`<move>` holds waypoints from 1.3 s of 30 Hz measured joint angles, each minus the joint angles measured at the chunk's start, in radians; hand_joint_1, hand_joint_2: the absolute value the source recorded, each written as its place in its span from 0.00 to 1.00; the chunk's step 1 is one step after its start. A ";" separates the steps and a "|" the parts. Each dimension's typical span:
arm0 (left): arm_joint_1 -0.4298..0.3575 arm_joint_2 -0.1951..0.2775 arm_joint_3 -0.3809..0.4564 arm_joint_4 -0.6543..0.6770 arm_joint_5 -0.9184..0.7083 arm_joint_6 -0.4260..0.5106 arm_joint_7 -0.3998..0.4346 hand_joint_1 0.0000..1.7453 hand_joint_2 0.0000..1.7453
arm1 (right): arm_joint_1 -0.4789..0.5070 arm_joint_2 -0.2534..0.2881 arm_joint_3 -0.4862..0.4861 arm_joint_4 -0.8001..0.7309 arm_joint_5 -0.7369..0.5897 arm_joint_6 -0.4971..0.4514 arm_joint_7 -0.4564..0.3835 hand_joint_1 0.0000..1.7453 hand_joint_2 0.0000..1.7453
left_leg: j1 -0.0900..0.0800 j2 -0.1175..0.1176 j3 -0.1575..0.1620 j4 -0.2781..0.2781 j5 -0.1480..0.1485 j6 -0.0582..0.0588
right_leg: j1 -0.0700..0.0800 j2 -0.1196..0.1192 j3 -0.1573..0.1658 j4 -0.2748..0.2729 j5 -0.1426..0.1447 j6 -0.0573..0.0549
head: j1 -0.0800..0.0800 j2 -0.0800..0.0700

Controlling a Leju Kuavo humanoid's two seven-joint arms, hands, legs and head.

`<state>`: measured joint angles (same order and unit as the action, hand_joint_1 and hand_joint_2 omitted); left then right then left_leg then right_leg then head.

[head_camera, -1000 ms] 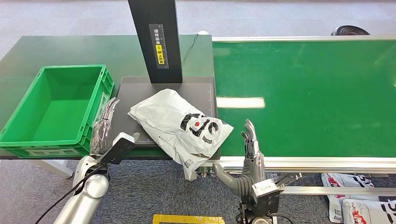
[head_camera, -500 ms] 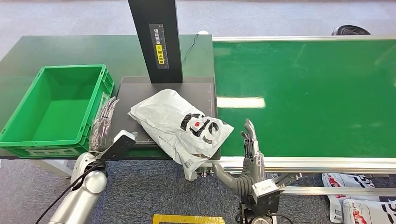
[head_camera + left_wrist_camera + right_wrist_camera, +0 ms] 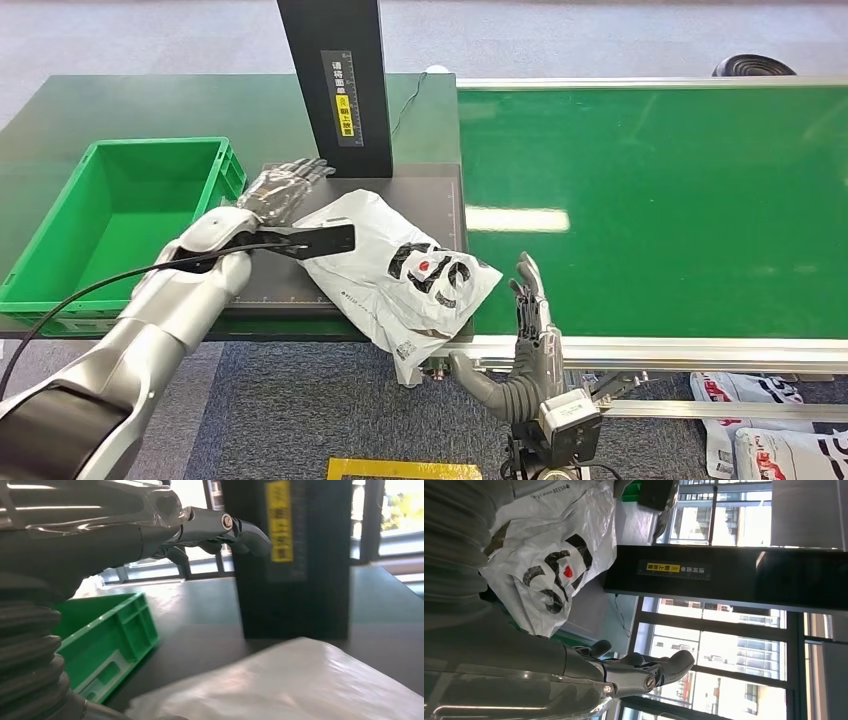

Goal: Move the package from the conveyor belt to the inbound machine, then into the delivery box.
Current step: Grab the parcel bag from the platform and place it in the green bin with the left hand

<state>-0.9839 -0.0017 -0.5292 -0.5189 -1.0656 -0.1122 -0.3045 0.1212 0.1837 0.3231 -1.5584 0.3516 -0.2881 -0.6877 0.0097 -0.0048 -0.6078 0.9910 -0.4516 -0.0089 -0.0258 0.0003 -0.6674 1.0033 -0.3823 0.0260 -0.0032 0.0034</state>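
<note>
Left hand [image 3: 285, 185]: hovering at about 10 o'clock of the package, fingers spread and released, holding nothing; the left wrist view is showing its fingers [image 3: 235, 527] stretched out in front of the black post, above the bag. Right hand [image 3: 528, 330]: standing upright at the near rail of the conveyor belt [image 3: 650, 200], at about 4 o'clock of the package, fingers extended and apart, grasping nothing, not touching the bag. Package [image 3: 395, 270]: white plastic mailer with a black and red print, lying flat on the dark platform of the inbound machine [image 3: 345, 80], its near corner overhanging the front edge and drooping toward the floor; its right corner is reaching over the belt's left edge. Inbound machine: black upright post with a yellow label, rising at 12 o'clock of the package. Delivery box [image 3: 120, 230]: green crate, standing on the tabletop [image 3: 120, 110] at 9 o'clock of the package, just beside the platform. Spare packages [image 3: 770, 440]: lying on the carpet at 4 o'clock, below the belt frame. Yellow floor marking [image 3: 400, 468]: showing at 6 o'clock.
</note>
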 joint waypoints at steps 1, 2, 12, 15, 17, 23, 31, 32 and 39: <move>-0.016 -0.017 -0.020 0.025 -0.012 -0.006 0.014 0.00 1.00 | 0.000 0.004 0.000 -0.003 0.001 0.003 0.000 0.00 1.00 | 0.000 0.001 0.000 0.000 0.000 0.000 | 0.000 0.000 0.000 0.000 0.000 0.000 | 0.000 0.000; -0.030 -0.031 -0.038 0.047 -0.023 -0.007 0.027 0.00 1.00 | 0.000 0.007 0.000 -0.004 0.002 0.005 0.001 0.00 1.00 | 0.000 0.002 0.000 0.000 -0.001 0.000 | 0.000 0.001 0.000 0.000 0.000 0.000 | 0.000 0.000; -0.090 -0.080 -0.137 0.160 -0.085 -0.007 0.071 0.00 1.00 | 0.007 0.012 0.000 -0.004 -0.018 0.009 -0.006 0.00 1.00 | 0.000 0.003 0.000 0.000 -0.001 0.000 | 0.000 0.001 -0.001 0.000 0.000 0.000 | 0.000 0.000; -0.091 -0.091 -0.150 0.175 -0.087 -0.005 0.073 0.00 1.00 | 0.007 0.012 0.001 -0.004 -0.019 0.009 -0.006 0.00 1.00 | 0.000 0.003 0.000 0.000 -0.001 0.000 | 0.000 0.001 -0.001 0.000 0.000 0.000 | 0.000 0.000; -0.091 -0.097 -0.154 0.182 -0.087 -0.004 0.074 0.00 1.00 | 0.006 0.013 0.001 -0.004 -0.020 0.009 -0.006 0.00 1.00 | 0.000 0.003 0.000 0.000 -0.001 0.000 | 0.000 0.001 -0.001 0.000 0.000 0.000 | 0.000 0.000; -0.075 -0.128 -0.161 0.196 -0.073 0.013 0.072 0.00 1.00 | -0.003 0.019 0.001 -0.004 -0.022 0.012 -0.003 0.00 1.00 | 0.000 0.003 -0.001 0.000 -0.002 0.000 | 0.000 0.001 -0.001 0.000 0.000 0.000 | 0.000 0.000; -0.020 -0.134 -0.138 0.216 -0.026 0.029 0.103 0.00 1.00 | -0.010 0.020 -0.002 -0.004 -0.036 0.012 0.006 0.00 1.00 | 0.000 0.003 0.000 -0.001 -0.002 0.000 | 0.000 0.001 -0.001 0.000 0.000 0.000 | 0.000 0.000; -0.009 -0.130 -0.132 0.219 -0.022 0.032 0.111 0.00 1.00 | -0.011 0.020 -0.003 -0.004 -0.036 0.012 0.006 0.00 1.00 | 0.000 0.003 0.000 -0.001 -0.002 0.000 | 0.000 0.001 -0.001 0.000 0.000 0.000 | 0.000 0.000; 0.043 -0.092 -0.075 0.226 0.005 0.052 0.129 0.00 1.00 | -0.024 0.017 -0.003 0.014 -0.044 0.014 0.000 0.00 1.00 | 0.000 0.004 0.002 -0.001 -0.002 0.000 | 0.000 0.001 0.001 0.000 -0.001 0.000 | 0.000 0.000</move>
<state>-0.9409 -0.0936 -0.6041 -0.2929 -1.0602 -0.0607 -0.1750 0.0968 0.2009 0.3199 -1.5444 0.3074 -0.2746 -0.6881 0.0101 -0.0010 -0.6063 0.9903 -0.4534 -0.0088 -0.0255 0.0017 -0.6661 1.0034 -0.3830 0.0259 -0.0033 0.0034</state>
